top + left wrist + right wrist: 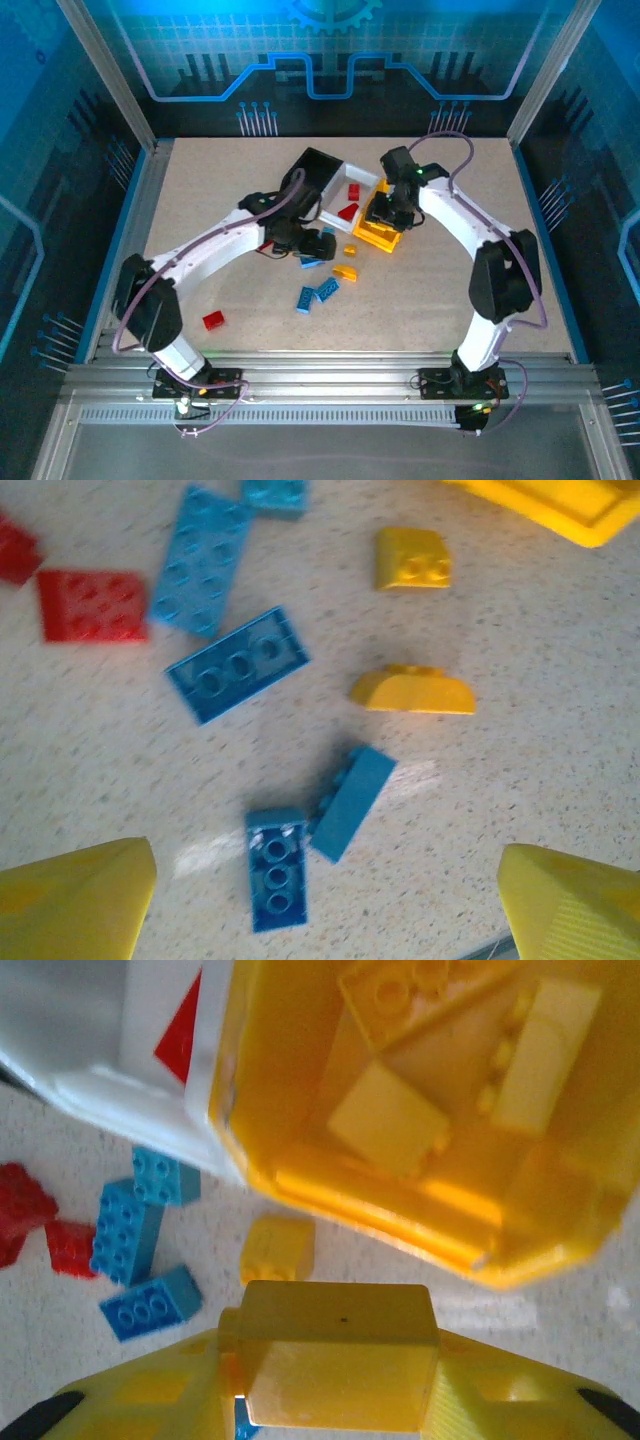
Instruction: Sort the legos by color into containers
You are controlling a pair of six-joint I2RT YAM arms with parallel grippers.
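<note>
Three joined containers sit mid-table: black [318, 165], white [340, 192] and yellow [374, 236]. My right gripper [330, 1392] is shut on a yellow lego [336, 1350], over the yellow bin [262, 1090], which holds several yellow bricks. The white bin [110, 1050] holds a red piece [180, 1032]. My left gripper [320, 910] hangs open over the table. Two blue legos lie between its fingertips, one flat [275, 868] and one tilted [350, 802] against it. In the top view the left gripper [322, 245] is near the bins' front.
Loose bricks lie around: blue ones [238, 664] [205, 560], two yellow ones [412, 558] [412, 690], a red one [92, 605]. A lone red brick [213, 320] sits toward the near left. Blue bricks [318, 294] lie mid-table.
</note>
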